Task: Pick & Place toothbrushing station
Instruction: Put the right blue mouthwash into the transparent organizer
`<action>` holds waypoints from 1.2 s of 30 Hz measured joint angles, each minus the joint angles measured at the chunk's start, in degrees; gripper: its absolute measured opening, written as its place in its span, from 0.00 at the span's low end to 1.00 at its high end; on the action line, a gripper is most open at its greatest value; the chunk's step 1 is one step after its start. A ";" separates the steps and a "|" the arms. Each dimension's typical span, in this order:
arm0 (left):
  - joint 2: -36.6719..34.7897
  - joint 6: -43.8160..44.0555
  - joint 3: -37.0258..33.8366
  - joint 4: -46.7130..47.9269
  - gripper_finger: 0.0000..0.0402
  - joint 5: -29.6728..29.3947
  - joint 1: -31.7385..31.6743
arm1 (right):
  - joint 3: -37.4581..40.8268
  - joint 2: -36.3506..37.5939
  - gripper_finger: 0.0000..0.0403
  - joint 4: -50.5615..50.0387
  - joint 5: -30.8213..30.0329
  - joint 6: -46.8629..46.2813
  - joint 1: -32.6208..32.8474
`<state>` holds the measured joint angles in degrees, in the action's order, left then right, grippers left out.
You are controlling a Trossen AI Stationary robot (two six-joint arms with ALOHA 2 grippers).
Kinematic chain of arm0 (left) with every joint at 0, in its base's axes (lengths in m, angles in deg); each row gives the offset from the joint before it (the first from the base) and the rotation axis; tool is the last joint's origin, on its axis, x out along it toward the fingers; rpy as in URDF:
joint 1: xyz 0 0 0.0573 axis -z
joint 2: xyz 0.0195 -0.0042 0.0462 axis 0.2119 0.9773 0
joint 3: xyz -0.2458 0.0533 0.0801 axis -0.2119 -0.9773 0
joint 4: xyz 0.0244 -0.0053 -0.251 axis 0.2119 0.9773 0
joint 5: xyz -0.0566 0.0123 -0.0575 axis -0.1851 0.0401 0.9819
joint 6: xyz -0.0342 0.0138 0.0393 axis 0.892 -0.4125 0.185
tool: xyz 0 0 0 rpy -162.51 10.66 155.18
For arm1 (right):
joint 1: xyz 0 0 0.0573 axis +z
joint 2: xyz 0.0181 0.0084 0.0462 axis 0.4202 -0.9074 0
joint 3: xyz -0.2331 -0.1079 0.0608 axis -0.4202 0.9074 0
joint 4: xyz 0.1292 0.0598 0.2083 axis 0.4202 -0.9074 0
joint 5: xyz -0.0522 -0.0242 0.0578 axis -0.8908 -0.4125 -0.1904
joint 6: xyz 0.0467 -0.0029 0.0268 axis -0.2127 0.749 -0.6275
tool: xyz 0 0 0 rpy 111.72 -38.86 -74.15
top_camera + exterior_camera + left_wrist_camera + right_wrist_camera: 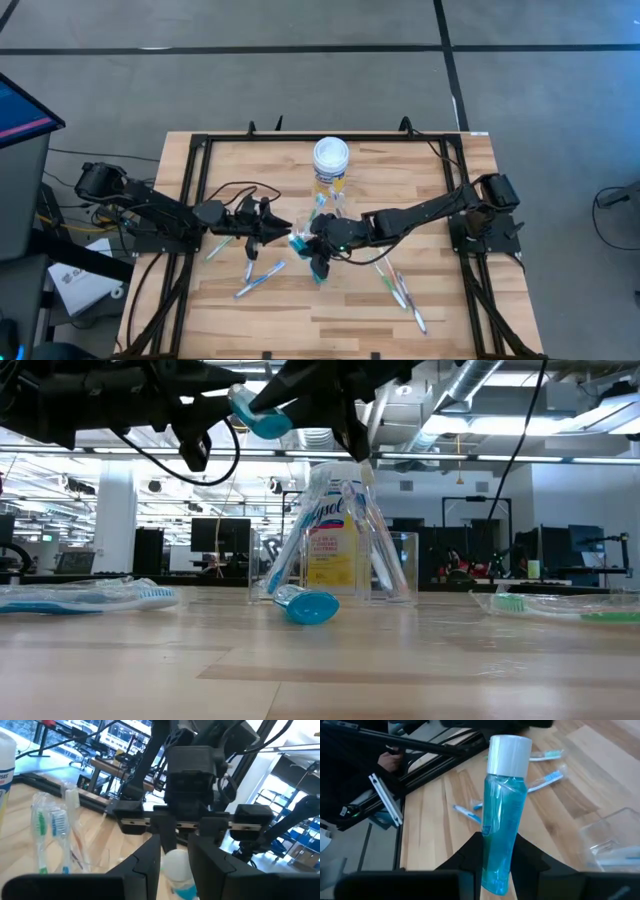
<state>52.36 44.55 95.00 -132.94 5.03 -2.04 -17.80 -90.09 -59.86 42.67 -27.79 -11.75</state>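
A teal tube (502, 810) with a white cap hangs above the middle of the table (298, 241), between my two grippers, which face each other. My left gripper (287, 231) is part open just off its cap end and my right gripper (316, 243) is shut on its body. A second teal tube (308, 606) lies flat on the wood. Behind it stands the clear cup (395, 565) with a few toothbrushes leaning in it. More toothbrushes lie loose on the table (258, 280) (402, 290). My left gripper has the tube's white cap (175, 864) just beyond its two open fingertips, coming about level from the table's left. The right wrist view shows the whole cap bare, so the left fingertips are not on it. My right gripper pinches the tube's teal body near its bottom end (496, 870) between its two fingers, slanting down from the table's right. The tube runs on past the fingertips, cap end away from them, lifted clear of the table.
A yellow jar with a white lid (331, 158) stands just behind the cup, toward the far edge. A black frame (200, 150) runs round the table's left, far and right sides. Bare wood lies along the near edge.
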 joint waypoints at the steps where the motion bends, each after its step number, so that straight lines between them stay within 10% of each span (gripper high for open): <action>1: 0.00 -0.01 0.00 -0.24 0.23 0.50 0.00 | 0.00 0.00 0.16 -0.02 0.00 0.00 -0.24; 36: 0.00 -0.43 0.00 -2.37 0.53 3.19 -1.92 | 0.00 0.09 0.16 4.20 0.04 2.40 -2.06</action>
<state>52.36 44.11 95.00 -135.31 8.22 -3.96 -17.80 -90.01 -55.67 42.71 -25.38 -13.82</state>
